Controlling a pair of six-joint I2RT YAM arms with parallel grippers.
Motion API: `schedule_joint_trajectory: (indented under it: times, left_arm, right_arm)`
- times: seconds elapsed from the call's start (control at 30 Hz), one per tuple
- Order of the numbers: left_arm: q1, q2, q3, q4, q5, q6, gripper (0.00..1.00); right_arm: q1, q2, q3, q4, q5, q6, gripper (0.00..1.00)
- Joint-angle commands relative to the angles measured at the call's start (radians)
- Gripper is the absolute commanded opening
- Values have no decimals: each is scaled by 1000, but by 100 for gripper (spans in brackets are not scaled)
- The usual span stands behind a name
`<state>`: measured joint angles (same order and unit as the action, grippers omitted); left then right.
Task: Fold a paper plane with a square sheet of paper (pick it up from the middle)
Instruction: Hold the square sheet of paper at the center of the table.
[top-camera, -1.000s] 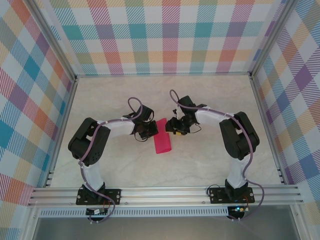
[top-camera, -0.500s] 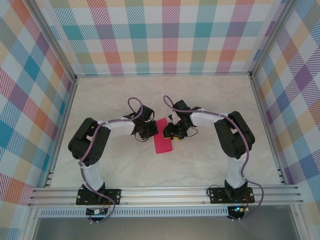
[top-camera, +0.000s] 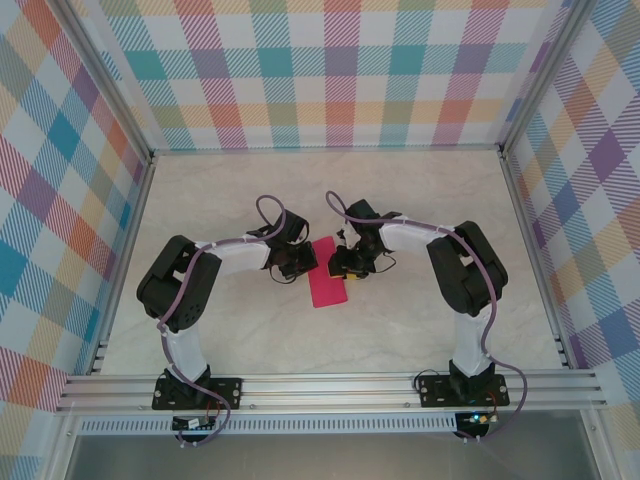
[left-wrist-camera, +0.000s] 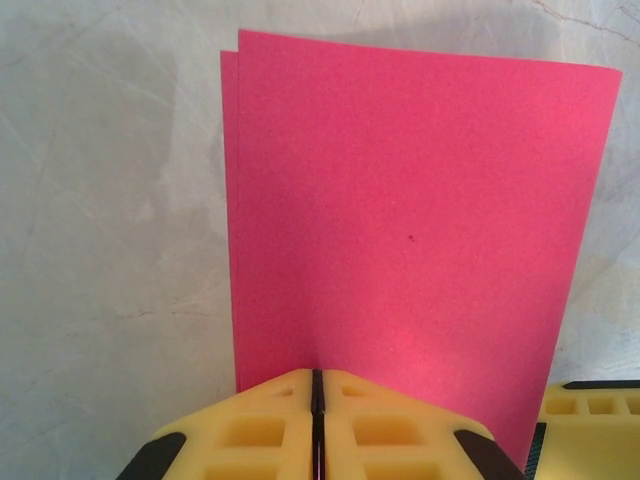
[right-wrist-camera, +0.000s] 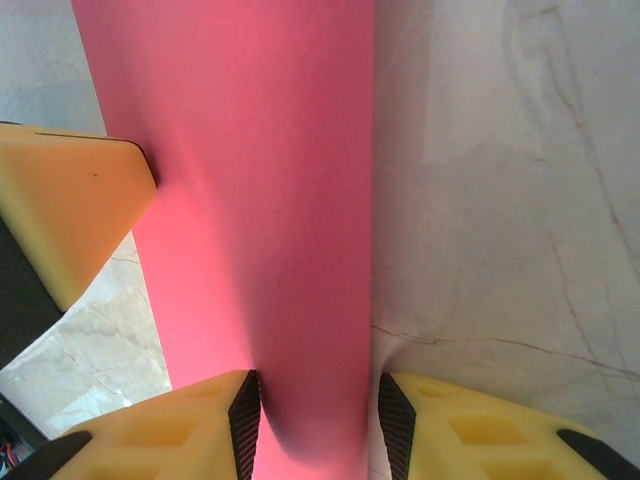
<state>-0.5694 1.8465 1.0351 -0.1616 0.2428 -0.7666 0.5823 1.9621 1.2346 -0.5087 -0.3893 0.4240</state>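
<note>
The square sheet of paper (top-camera: 326, 281) lies on the table between the arms, folded into a narrow pink-red rectangle with two layers showing at its edge (left-wrist-camera: 410, 230). My left gripper (top-camera: 306, 268) is at its left side. Its jaws (left-wrist-camera: 317, 376) are shut and the tips rest on the paper, which spreads flat ahead of them and is not between them. My right gripper (top-camera: 340, 267) is at the paper's right side. It stands open (right-wrist-camera: 315, 385) with a raised strip of the paper (right-wrist-camera: 260, 200) between its pads, close to both.
The pale marbled table (top-camera: 420, 210) has free room on all sides of the paper. Checked walls and aluminium rails (top-camera: 330, 385) bound it. A yellow finger of the left gripper (right-wrist-camera: 70, 210) shows at the left of the right wrist view.
My right gripper has moved left onto the paper's right side and its jaws have narrowed around it. The left gripper and the paper have stayed in place.
</note>
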Motion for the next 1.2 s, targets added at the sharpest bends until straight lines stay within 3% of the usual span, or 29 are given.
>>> schedule_joint_trajectory:
  times: [0.0, 0.6, 0.87, 1.17]
  left_arm:
    - [-27, -35, 13, -30, 29, 7, 11]
    - [-27, -64, -1, -5, 29, 6, 12]
    - [-27, -197, -38, 11, -112, 12, 12]
    - [-27, -113, -39, 54, -47, -12, 12]
  right_arm:
    - [5, 56, -1, -4, 32, -29, 39]
    - [4, 70, 3, -2, 36, -30, 36]
    - [6, 72, 2, -3, 43, -28, 36]
    - [5, 79, 2, -3, 51, -32, 37]
